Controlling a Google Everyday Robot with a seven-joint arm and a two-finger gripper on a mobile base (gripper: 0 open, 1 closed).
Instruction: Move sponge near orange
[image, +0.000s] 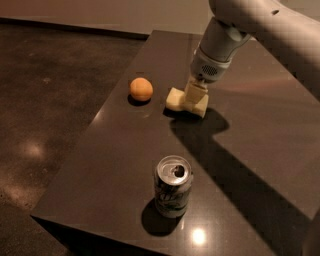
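The pale yellow sponge (174, 100) rests on the dark table (250, 160), just right of the small round orange (141, 89), with a narrow gap between them. My gripper (195, 96) comes down from the upper right and is opening at the sponge's right half, so that part is partly hidden. The arm's grey wrist stands right above it.
An opened silver soda can (172, 193) stands upright near the table's front edge. The table's left edge runs close past the orange, with dark floor (50, 125) beyond. The arm's shadow falls across the table's right side.
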